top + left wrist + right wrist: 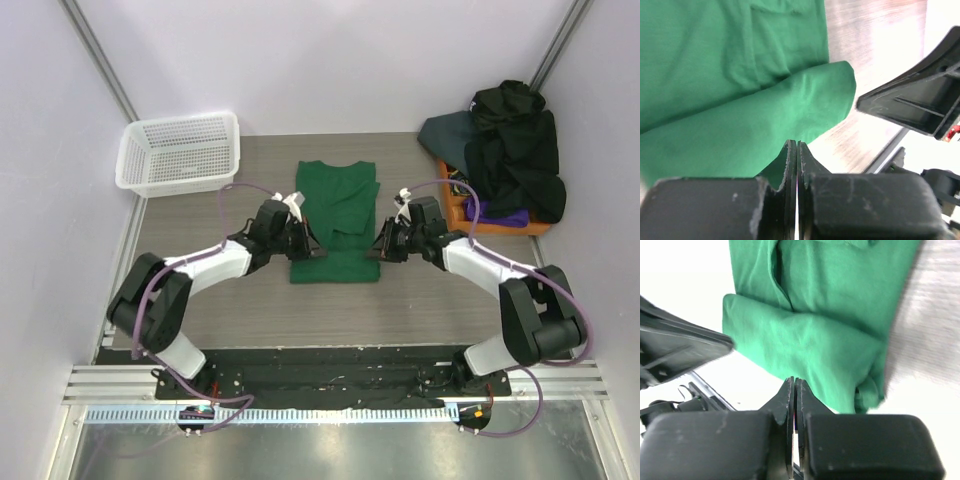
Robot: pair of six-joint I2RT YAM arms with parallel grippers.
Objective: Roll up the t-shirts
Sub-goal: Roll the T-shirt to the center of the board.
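Top external: set high above and behind the arm bases, looking down and forward over the table [400, 310] toward the back wall. Far enough to take in both arms whole.

Left wrist: mounted just behind the left gripper [797, 145], looking along its fingers. Very near to the folded green t-shirt [740, 75], which lies ahead of the tips.

Right wrist: placed the same way behind the right gripper [794, 382], equally near.

Shared by all three: the folded part of the shirt. Also caught in each wrist view, to one side of its own tips: the opposite gripper.
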